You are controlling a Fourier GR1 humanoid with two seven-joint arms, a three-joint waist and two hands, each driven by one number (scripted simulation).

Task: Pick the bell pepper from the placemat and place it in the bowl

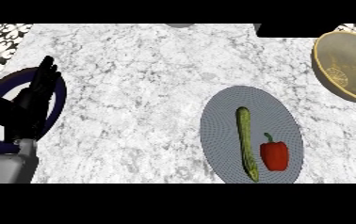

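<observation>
bell pepper [274,156]: you find it nearest you at lower right, red and glossy with a short curved green stem pointing away from you, lying on the right part of the grey oval placemat [226,119], untouched by any hand. just beside it on its left you see a long green cucumber [246,143], running lengthwise along the mat, apart from the pepper. at the lower left edge your left hand [31,103] rises from its grey forearm, fingers straight, pressed together and pointing away from you, holding nothing; it overlaps a dark blue plate [60,96]. your right hand does not show. farther off, at the upper right edge, you see the tan bowl [334,65], partly cut off, on the speckled white marble counter [139,77].
</observation>
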